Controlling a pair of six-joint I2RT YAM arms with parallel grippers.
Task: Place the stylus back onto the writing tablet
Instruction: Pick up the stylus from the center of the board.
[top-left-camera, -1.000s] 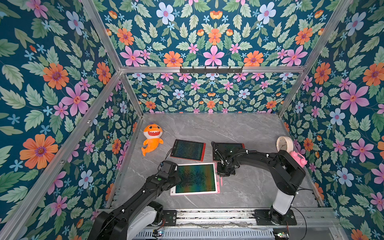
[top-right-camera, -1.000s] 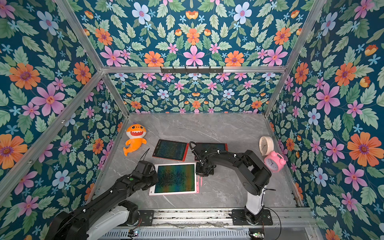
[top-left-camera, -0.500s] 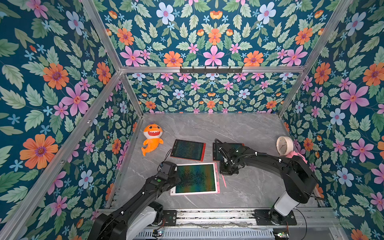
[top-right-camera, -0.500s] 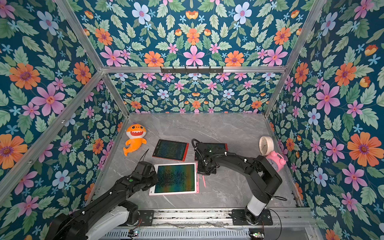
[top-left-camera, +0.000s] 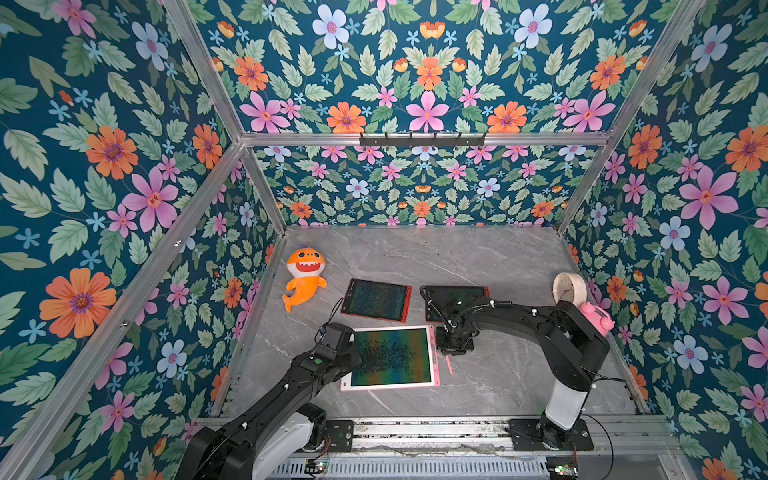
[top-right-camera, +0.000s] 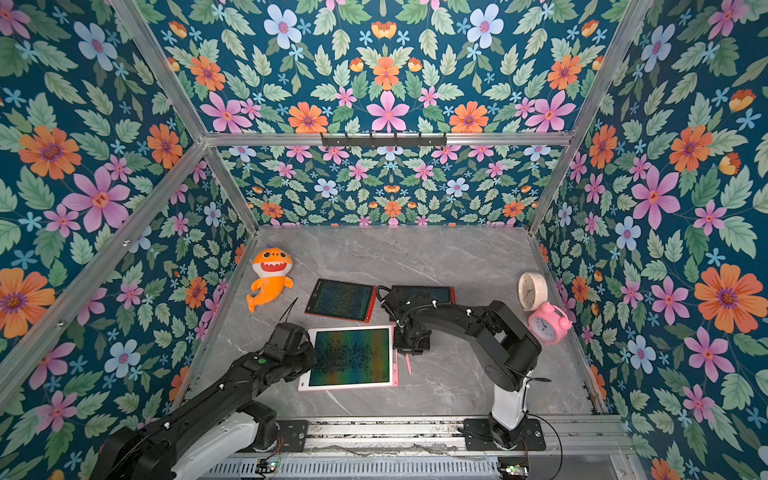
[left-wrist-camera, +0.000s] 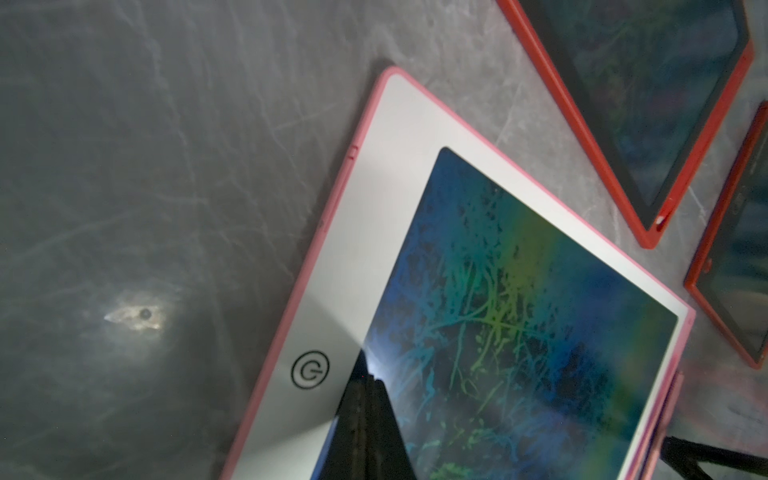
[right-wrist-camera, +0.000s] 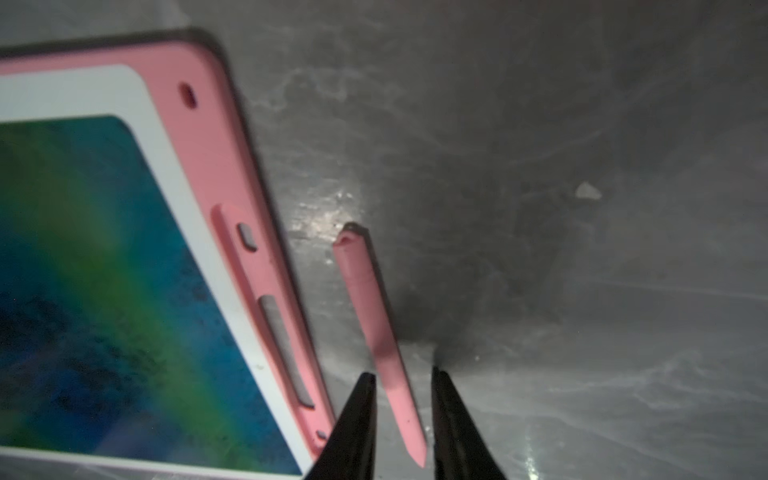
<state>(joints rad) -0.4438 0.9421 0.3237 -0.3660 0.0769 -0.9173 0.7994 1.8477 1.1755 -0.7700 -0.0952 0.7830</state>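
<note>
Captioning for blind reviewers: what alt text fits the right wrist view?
A pink stylus lies on the grey marble table between the parted black fingertips of the right gripper, with a gap on each side. Beside it, not touching, runs the pink-framed writing tablet, its screen smeared green and blue.

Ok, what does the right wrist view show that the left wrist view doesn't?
Right wrist only: the whole stylus lying loose on the table between the right tool's parted fingers. Left wrist only: two red tablets, and the shut left tool over the pink tablet, by its power button. Both: the pink tablet and the grey table.
</note>
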